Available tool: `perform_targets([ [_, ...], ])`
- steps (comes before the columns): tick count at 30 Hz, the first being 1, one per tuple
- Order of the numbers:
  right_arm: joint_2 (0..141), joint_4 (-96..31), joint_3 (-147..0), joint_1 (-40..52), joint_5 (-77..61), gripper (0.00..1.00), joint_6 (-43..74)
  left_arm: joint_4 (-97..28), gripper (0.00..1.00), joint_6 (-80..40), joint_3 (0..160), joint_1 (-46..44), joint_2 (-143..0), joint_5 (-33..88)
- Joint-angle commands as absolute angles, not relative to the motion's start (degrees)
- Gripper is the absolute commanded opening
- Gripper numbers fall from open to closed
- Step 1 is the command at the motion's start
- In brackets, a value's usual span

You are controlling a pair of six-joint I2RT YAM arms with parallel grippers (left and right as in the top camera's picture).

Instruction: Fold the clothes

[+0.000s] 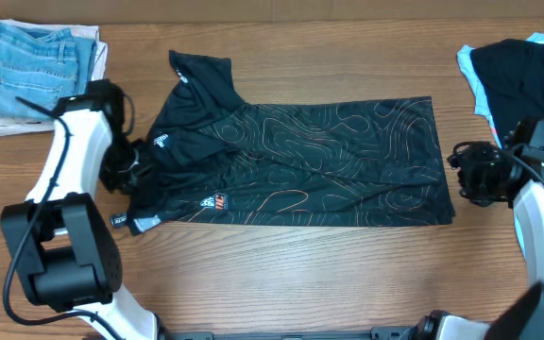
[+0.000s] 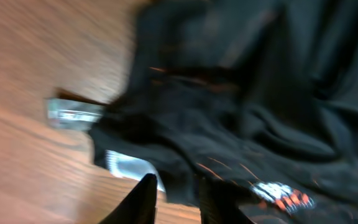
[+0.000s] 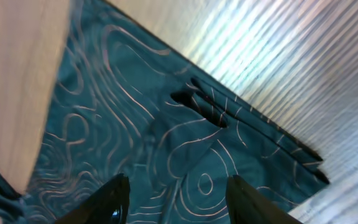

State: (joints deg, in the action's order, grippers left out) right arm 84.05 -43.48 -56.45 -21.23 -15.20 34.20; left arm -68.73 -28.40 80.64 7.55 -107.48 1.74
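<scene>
A black short-sleeved sports shirt with thin orange contour lines (image 1: pixel 329 161) lies spread flat across the middle of the light-brown wooden counter (image 1: pixel 281 274). Its collar and sleeves are towards the left and its straight hem is towards the right. A small orange-and-white logo (image 1: pixel 213 201) shows near the lower left of the cloth.

The left gripper (image 1: pixel 130 170) sits at the shirt's rumpled left end, by the sleeve. Its wrist view is blurred, but the jaws show as two dark fingers (image 2: pixel 145 199) parted by a narrow gap, with the black fabric (image 2: pixel 260 93) bunched just beyond them. A pale label (image 2: pixel 129 165) lies at the edge of the cloth beside them. Nothing appears pinched in the gap, though the blur leaves that uncertain.

The right gripper (image 1: pixel 461 175) is at the shirt's right edge, just off the hem. From its wrist camera the jaws stand clearly apart, about half-wide, and hold nothing. The patterned cloth (image 3: pixel 135 124), with a small crease in it, lies below and between the two fingers (image 3: pixel 110 199).

A folded pair of light-blue denim jeans (image 1: pixel 31 61) rests at the counter's far left corner. A dark garment with a pale-blue edge (image 1: pixel 513 66) lies at the far right.
</scene>
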Motion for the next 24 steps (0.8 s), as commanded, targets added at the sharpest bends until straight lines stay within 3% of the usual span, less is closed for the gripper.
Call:
perform_targets([
  [1,89.5,-42.1,-56.7,-20.8,-20.9,0.50,31.4,-68.5,0.33,-26.5,81.6,4.8,-106.3,4.5],
  [4,94.1,-41.0,-56.7,-20.8,-24.7,0.46,31.1,-68.2,0.45,-26.5,81.6,3.0,-106.3,4.5],
  [19,101.8,-37.7,-56.6,-20.8,-25.1,0.47,31.4,-68.3,0.47,-26.5,81.6,1.9,-106.3,4.1],
  [24,101.8,-35.2,-56.6,-20.8,-23.6,0.36,31.5,-68.3,0.47,-26.5,81.6,1.9,-106.3,4.1],
])
